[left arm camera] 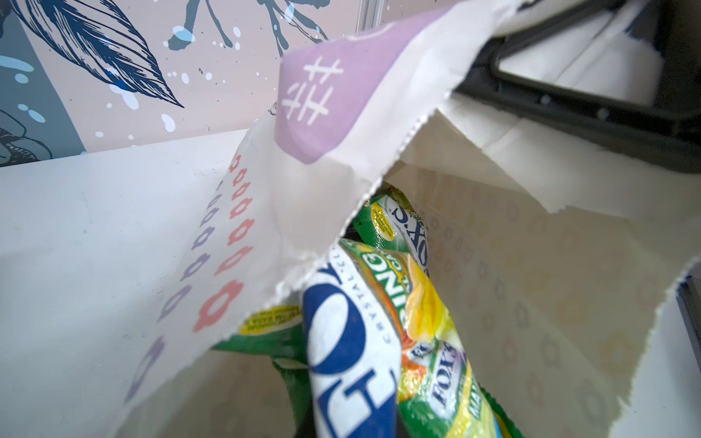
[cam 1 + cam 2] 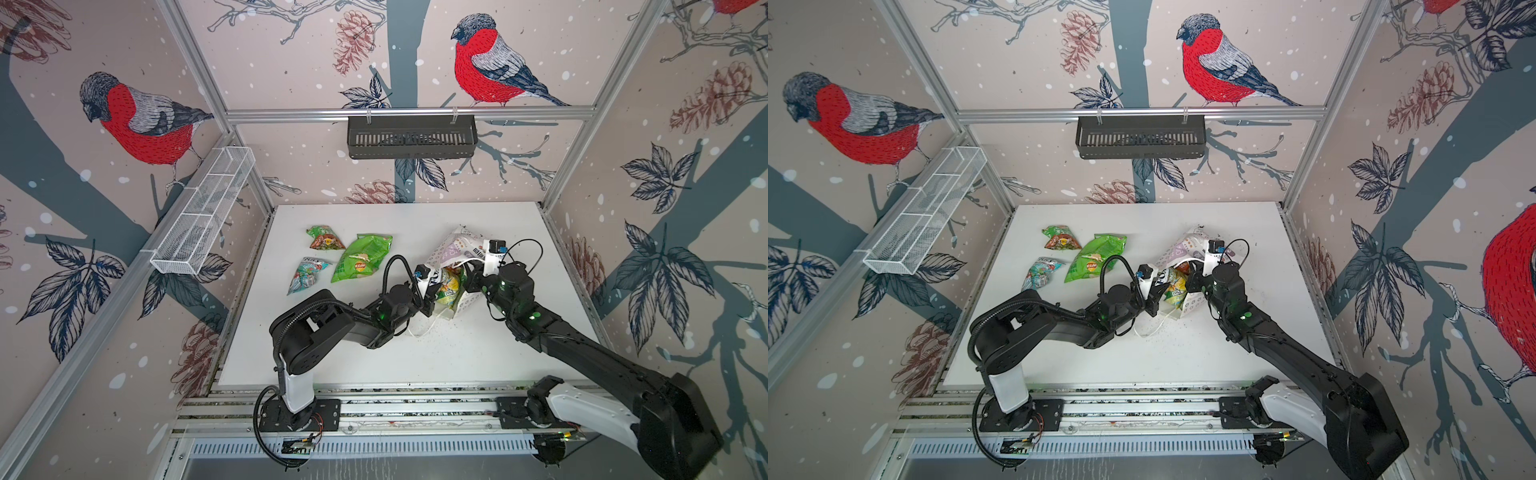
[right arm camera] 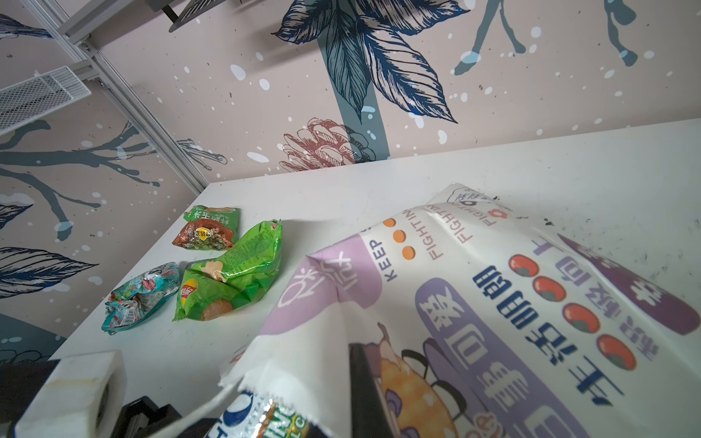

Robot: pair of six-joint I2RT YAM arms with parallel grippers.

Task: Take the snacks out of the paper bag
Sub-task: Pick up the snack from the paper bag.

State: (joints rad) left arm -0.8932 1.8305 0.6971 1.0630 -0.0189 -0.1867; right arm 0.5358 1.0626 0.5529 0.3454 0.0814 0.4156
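Gripping: left jaws a snack (image 2: pixel 449 286), right jaws seemingly paper bag (image 2: pixel 453 249) rim.

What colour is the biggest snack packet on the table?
The biggest packet is bright green; the right wrist view shows it best.

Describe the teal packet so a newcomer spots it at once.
On the white table, snacks lie loose left of the paper bag. The teal packet is the one nearest the arm bases, beside the big green packet; it alone is teal, the others green.
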